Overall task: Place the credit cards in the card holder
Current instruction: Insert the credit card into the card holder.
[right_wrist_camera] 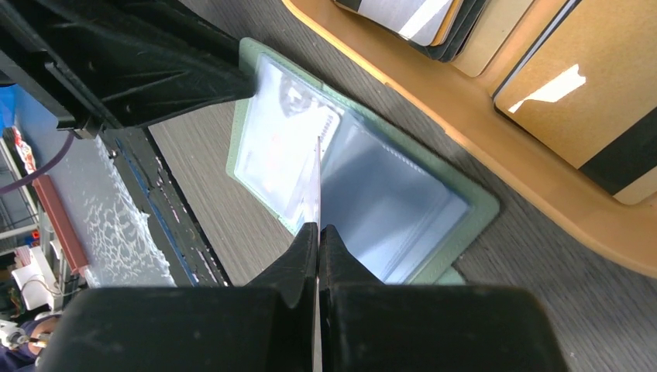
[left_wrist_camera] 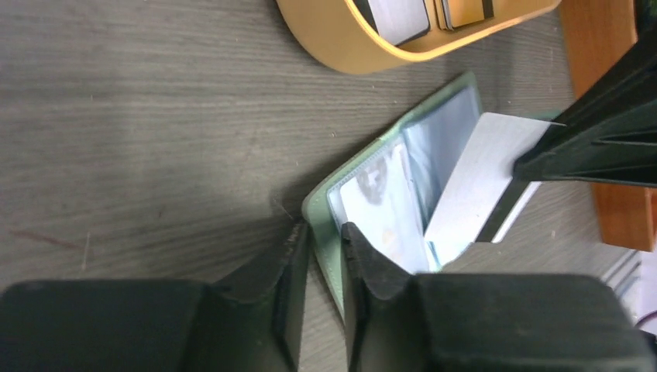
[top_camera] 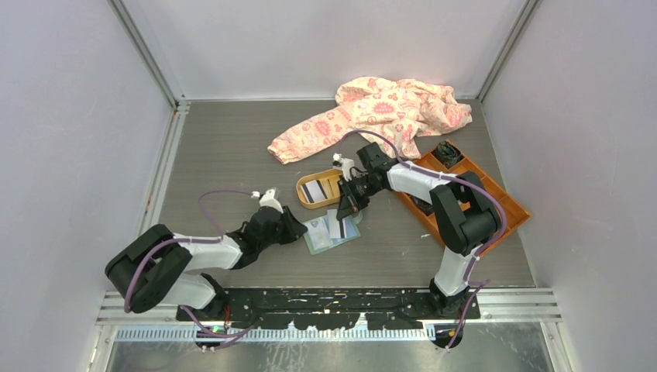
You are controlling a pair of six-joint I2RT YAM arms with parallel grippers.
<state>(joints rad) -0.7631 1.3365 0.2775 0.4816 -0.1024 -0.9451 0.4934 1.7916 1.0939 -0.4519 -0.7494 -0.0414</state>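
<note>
Seen from above, counted two claws, one card holder and two orange trays on the table (top_camera: 225,155). Found the card holder (top_camera: 324,235), pale green and oblong, spread open near the table's middle, just in front of the smaller tray (top_camera: 302,194). Placed the left claw (top_camera: 299,227) at its left edge and the right claw (top_camera: 344,211) above its right half, clamped on one white credit card (top_camera: 338,227) with a dark stripe. Spotted more striped cards (top_camera: 314,191) lying in the tray.

Looking through the left wrist camera, found the left claw (left_wrist_camera: 321,236) nearly closed, nipping the card holder's (left_wrist_camera: 442,132) green cover edge between its fingers. Made out clear sleeves inside, with the held credit card (left_wrist_camera: 472,186) slanting down onto them.

Looking through the right wrist camera, found the right claw (right_wrist_camera: 318,230) pressed tight on the credit card (right_wrist_camera: 318,178), seen edge-on, over the fold between the two sleeves of the card holder (right_wrist_camera: 395,201). Could not count the stacked cards (right_wrist_camera: 411,15) in the tray (right_wrist_camera: 465,108).
</note>
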